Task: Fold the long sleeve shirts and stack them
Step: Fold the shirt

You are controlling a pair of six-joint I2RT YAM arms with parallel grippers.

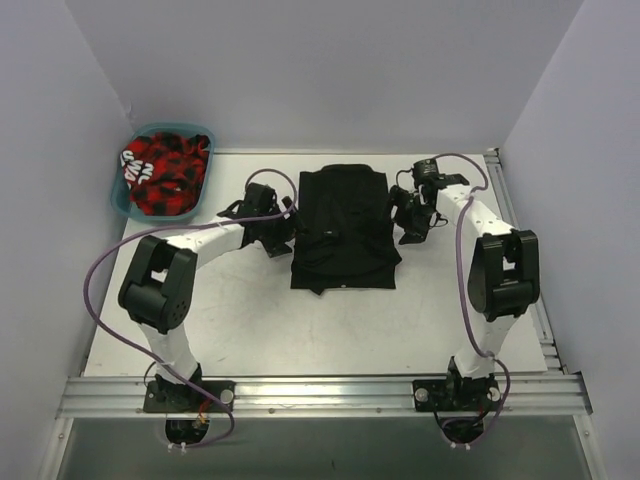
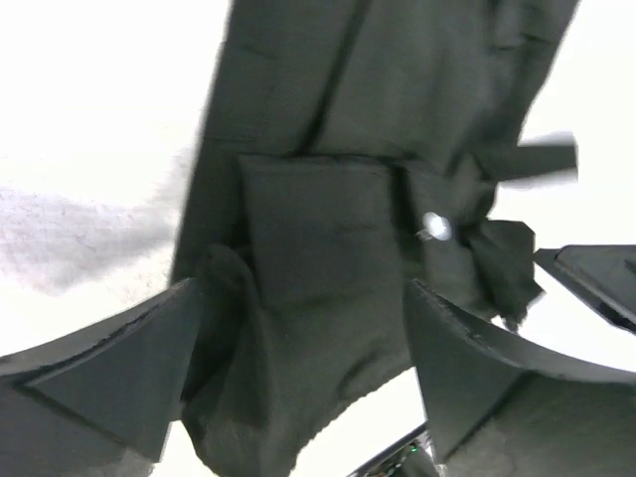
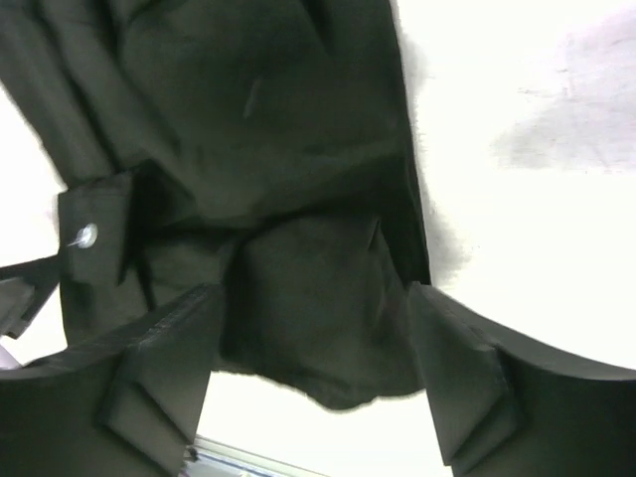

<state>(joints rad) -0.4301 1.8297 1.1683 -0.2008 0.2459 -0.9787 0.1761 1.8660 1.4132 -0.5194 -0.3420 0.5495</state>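
A plain black long sleeve shirt (image 1: 345, 225) lies flat on the white table, its sleeves folded in over the body. My left gripper (image 1: 283, 232) is at the shirt's left edge and my right gripper (image 1: 405, 215) at its right edge. In the left wrist view the left gripper (image 2: 303, 308) is open, jaws wide apart, with a bunched fold of the shirt (image 2: 298, 248) between them and a pale button (image 2: 435, 227) beside it. In the right wrist view the right gripper (image 3: 316, 308) is open too, with a fold of the shirt (image 3: 308, 288) between the jaws and a cuff button (image 3: 85, 236) to the left.
A teal plastic basket (image 1: 175, 128) stands at the back left with a red and black patterned cloth (image 1: 165, 172) in it. Grey walls close in the table on three sides. A metal rail (image 1: 320, 390) runs along the near edge.
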